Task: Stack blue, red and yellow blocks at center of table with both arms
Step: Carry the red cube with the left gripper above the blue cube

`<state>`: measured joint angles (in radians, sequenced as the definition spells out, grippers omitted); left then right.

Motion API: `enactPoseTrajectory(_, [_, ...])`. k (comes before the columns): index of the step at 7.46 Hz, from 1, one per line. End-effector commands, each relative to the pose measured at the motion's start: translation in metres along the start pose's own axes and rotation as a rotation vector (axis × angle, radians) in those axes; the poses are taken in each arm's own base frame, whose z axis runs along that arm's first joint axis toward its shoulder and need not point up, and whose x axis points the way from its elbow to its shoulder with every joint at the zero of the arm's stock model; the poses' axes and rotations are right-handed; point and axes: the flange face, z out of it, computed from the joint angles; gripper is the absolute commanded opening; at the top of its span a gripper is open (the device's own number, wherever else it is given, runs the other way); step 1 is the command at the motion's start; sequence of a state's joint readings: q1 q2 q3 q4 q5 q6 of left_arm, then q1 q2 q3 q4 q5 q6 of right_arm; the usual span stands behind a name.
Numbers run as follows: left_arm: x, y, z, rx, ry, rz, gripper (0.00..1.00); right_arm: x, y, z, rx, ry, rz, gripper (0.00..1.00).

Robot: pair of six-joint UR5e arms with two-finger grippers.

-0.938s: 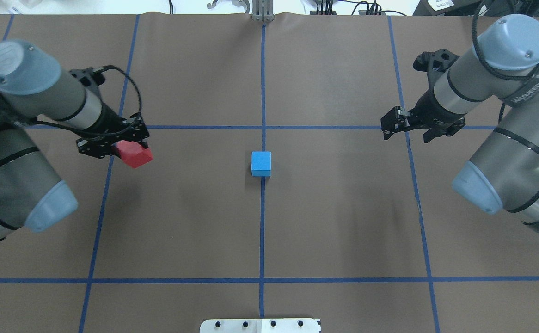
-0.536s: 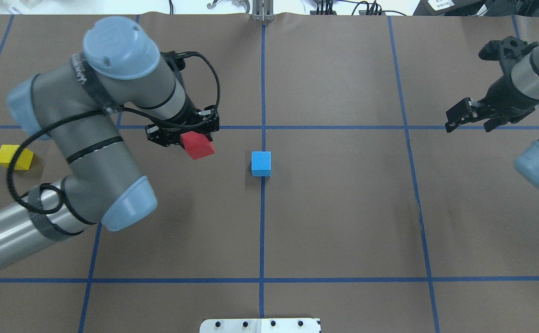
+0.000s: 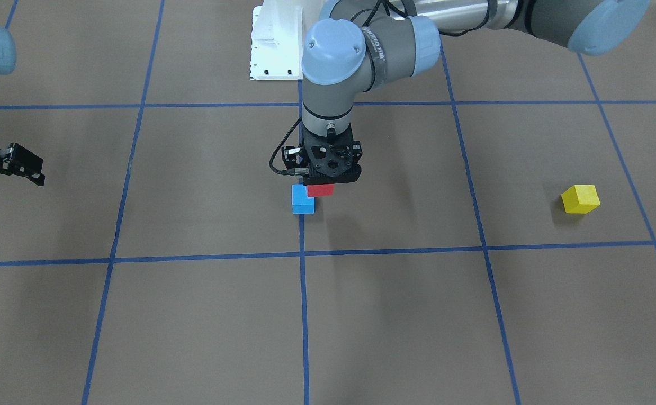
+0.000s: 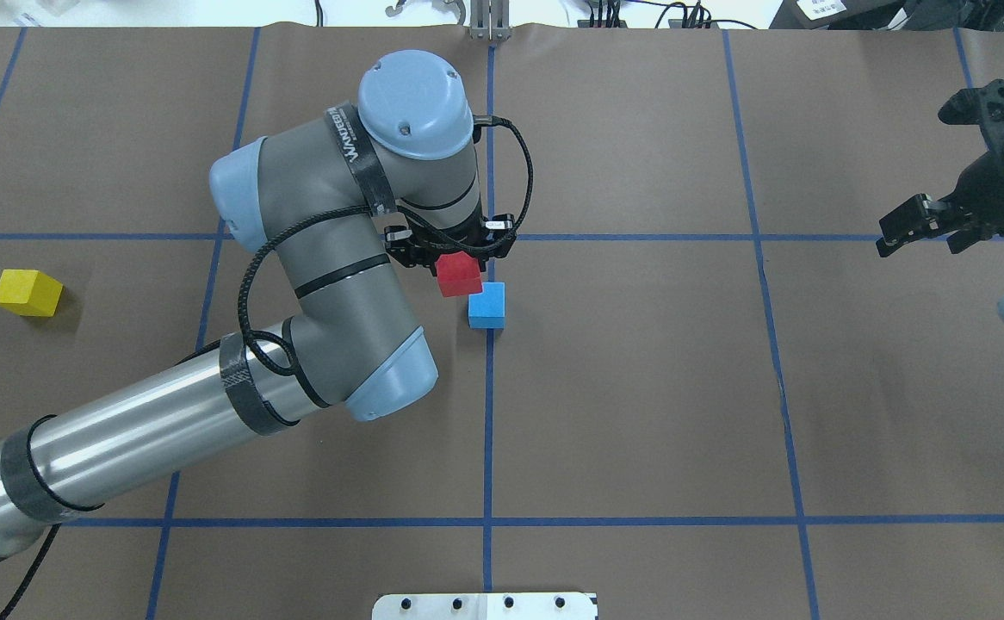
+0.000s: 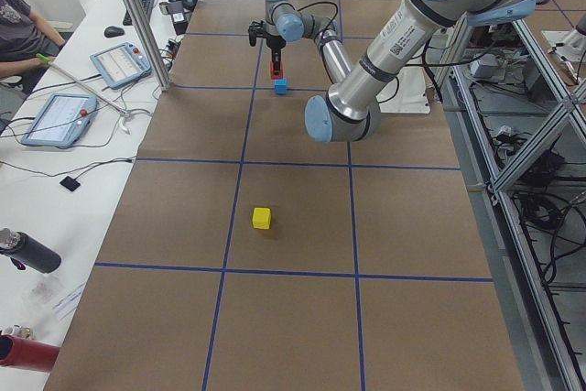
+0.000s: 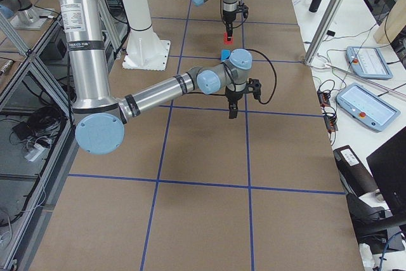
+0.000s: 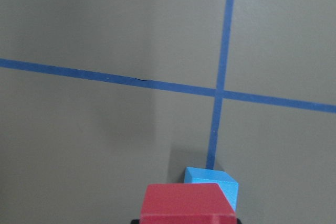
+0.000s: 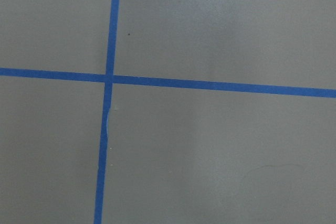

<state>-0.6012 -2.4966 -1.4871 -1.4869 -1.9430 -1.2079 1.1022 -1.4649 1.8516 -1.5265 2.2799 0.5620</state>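
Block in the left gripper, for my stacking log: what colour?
The block is red, clearest in the overhead view.

The left arm (image 4: 330, 258) stretches in toward the middle, wrist pointing straight down. The left gripper (image 4: 453, 263) is closed on a red block (image 4: 458, 277). The right gripper (image 4: 921, 238) hangs far aside with its fingers apart and nothing between them.

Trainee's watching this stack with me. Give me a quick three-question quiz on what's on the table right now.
1. True or false: the red block lies free on the table.
2. Where is the yellow block? A) in the right tool B) alone on the table, on the robot's left side C) atop the blue block
3. What does the right tool hold?

Key: 1 false, the left tool grips it, raised, near the blue block. 2 B. 3 nothing; it is open.
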Motion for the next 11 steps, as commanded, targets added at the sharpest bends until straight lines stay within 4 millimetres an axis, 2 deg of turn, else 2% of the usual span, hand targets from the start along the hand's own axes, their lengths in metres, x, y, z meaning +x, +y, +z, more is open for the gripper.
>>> enactPoseTrajectory(1, [0.020,-0.008,0.017,-0.020,-0.033,0.062,0.00,0.002,0.001,0.002,-0.003,0.002,0.000,1.00])
enactPoseTrajectory(11, [0.033,0.009,0.034,-0.055,-0.044,0.130,0.00,0.003,0.001,0.003,-0.003,0.004,0.009,1.00])
